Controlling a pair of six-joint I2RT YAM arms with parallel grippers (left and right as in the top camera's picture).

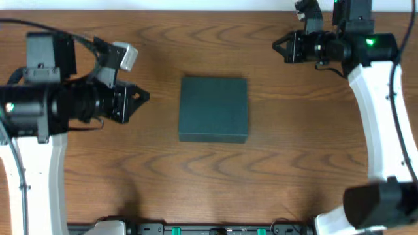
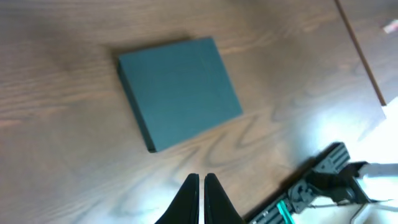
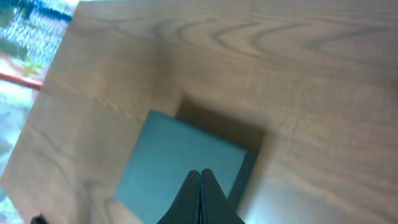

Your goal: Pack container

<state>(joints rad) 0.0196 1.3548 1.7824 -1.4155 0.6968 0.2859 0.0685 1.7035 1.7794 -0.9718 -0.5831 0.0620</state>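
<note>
The container (image 1: 214,109) is a dark teal-green square box with its lid closed, lying flat in the middle of the wooden table. It also shows in the left wrist view (image 2: 179,90) and in the right wrist view (image 3: 180,171). My left gripper (image 1: 145,96) is shut and empty, held to the left of the box and apart from it; its fingertips (image 2: 201,177) show pressed together. My right gripper (image 1: 277,46) is shut and empty, at the far right, apart from the box; its fingertips (image 3: 199,172) show closed above the table.
The wooden table (image 1: 215,176) has a far edge at the top and a rail with green clips (image 1: 196,230) along the front edge. The left arm's body (image 1: 39,104) and the right arm's white link (image 1: 382,117) stand at the sides.
</note>
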